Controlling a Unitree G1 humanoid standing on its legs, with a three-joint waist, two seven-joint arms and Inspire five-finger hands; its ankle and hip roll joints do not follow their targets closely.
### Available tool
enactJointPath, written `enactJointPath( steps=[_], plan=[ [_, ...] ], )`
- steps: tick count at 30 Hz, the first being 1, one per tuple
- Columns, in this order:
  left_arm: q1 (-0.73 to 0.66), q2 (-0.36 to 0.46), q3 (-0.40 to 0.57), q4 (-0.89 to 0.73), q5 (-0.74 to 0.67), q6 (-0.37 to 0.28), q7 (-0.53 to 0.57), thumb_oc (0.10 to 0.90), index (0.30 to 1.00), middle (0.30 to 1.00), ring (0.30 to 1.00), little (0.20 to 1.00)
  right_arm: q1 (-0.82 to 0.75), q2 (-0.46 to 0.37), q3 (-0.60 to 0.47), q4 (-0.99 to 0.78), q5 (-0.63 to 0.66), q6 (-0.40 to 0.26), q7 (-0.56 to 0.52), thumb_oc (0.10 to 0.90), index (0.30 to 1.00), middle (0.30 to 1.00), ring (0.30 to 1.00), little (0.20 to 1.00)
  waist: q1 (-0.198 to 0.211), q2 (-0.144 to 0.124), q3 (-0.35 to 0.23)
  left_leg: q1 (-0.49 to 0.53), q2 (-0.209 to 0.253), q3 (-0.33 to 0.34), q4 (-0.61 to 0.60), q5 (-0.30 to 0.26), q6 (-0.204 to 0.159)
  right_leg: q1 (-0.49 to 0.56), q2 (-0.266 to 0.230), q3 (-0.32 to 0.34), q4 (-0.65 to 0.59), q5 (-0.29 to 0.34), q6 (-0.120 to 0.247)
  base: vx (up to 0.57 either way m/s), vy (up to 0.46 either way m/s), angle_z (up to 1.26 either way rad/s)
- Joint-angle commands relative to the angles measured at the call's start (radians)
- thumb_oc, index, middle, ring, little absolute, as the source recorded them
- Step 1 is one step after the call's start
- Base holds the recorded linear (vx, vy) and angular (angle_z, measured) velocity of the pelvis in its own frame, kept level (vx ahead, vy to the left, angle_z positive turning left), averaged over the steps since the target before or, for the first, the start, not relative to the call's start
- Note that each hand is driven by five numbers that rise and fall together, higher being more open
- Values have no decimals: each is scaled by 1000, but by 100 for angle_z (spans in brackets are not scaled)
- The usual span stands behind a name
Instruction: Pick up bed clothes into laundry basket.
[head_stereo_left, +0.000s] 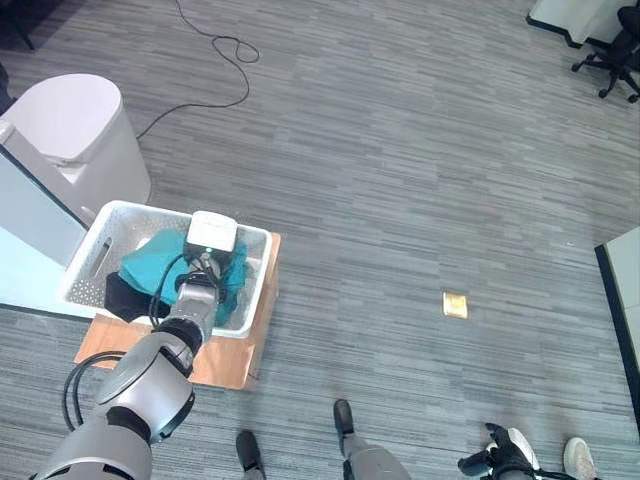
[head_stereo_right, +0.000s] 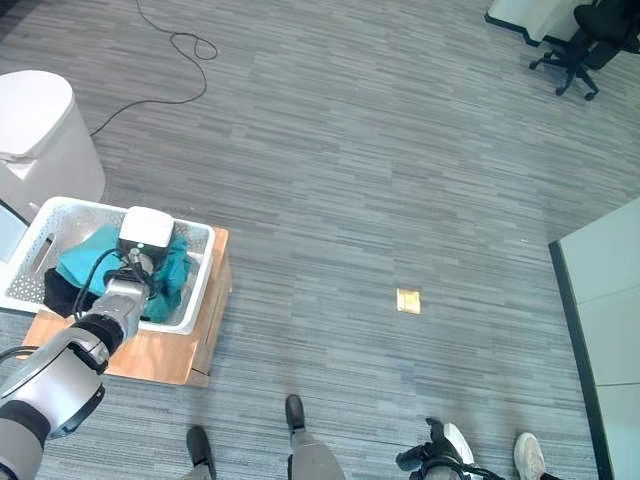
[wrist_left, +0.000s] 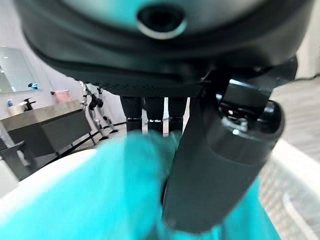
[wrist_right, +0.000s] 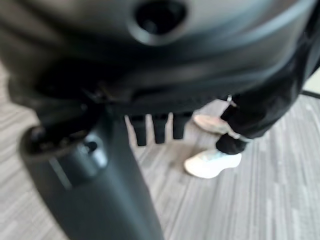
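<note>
On the far left a white bin (head_stereo_left: 72, 128) is standing on the grey floor. Next to it a white laundry basket (head_stereo_left: 95, 244) is sitting on a low wooden board (head_stereo_left: 232, 362). A teal cloth (head_stereo_left: 157, 258) is lying inside the basket, on top of something dark (head_stereo_left: 122, 296).

The robot's left hand (wrist_left: 220, 165) is reaching down into the basket, right over the teal cloth. In the left wrist view its fingers (wrist_left: 151, 113) are pointing straight out and its thumb is sticking out beside them. The cloth is lying under them, and the hand is still nearly closed, just starting to open.

The cloth looks soft and light. It will bend and flop, and it will not break. I think the best spot to grab is a thick bunch in the middle, so that no end hangs over the basket wall.

Farther right a small yellow square (head_stereo_left: 455, 305) is lying alone on the floor. The right hand (head_stereo_left: 498, 460) is hanging low at the right, near a person's white shoe (head_stereo_left: 577, 457). Its fingers (wrist_right: 159, 127) are hanging straight, holding nothing.

At the far top right, an office chair (head_stereo_left: 612, 62) is standing.
</note>
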Motion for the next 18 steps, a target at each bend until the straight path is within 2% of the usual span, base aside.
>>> enactJointPath(
  steps=[1,4,7,11,14,18],
  plan=[
    [-237,92,28,30,40,31,66,800,900,900,900,900,-25,-156,23,25,29,-16,-16,800,900,900,900,900,13,42,36,8,17,22,3,-86,-26,90,-65,-44,4,-128,124,14,20,-5],
    [-267,129,32,-7,12,15,82,800,900,900,900,900,-11,-168,19,16,28,-18,-13,800,900,900,900,900,12,50,33,19,15,23,3,-90,-25,98,-71,-47,5,-130,126,13,-2,-4],
    [-280,139,73,-68,-86,-24,94,800,900,900,900,900,-12,-171,15,14,29,-14,-8,800,900,900,900,900,16,59,26,33,11,19,3,-93,-22,116,-76,-50,5,-136,125,27,-16,1],
    [-271,152,170,-87,-346,-116,10,800,900,900,900,900,-37,-198,12,33,24,19,22,800,900,900,900,900,27,75,16,51,2,10,3,-94,-21,139,-84,-57,4,-138,124,51,-27,6],
    [-289,140,180,-60,-455,-124,-79,800,900,900,900,900,-120,-119,97,8,-20,53,15,800,900,900,900,900,64,97,6,61,-3,-13,3,-97,-19,153,-93,-68,4,-143,124,63,-45,2],
    [-349,145,146,-3,-446,-133,-132,800,900,900,900,900,-112,-80,110,32,-42,71,25,800,900,900,900,900,65,115,-2,79,-8,-21,3,-102,-19,171,-96,-74,4,-146,124,55,-15,7]
  ],
)
